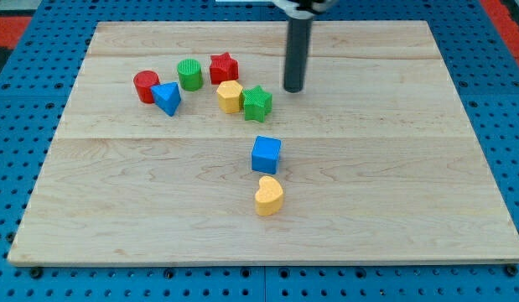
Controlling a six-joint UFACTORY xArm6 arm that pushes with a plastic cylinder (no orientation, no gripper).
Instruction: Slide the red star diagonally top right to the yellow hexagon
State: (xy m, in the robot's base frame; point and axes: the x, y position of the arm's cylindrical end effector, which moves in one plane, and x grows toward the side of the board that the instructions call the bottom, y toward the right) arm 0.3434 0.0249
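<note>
The red star (pixel 224 68) lies near the view's top, just above and left of the yellow hexagon (pixel 230 96); the two look close or touching. A green star (pixel 257 102) sits against the hexagon's right side. My tip (pixel 293 89) stands on the board to the right of the red star and above right of the green star, apart from all blocks.
A green cylinder (pixel 189 74) lies left of the red star. A red cylinder (pixel 146 85) and a blue triangle (pixel 167 97) lie further left. A blue cube (pixel 266 154) and a yellow heart (pixel 268 195) lie lower at the middle. The wooden board (pixel 410 168) sits on blue pegboard.
</note>
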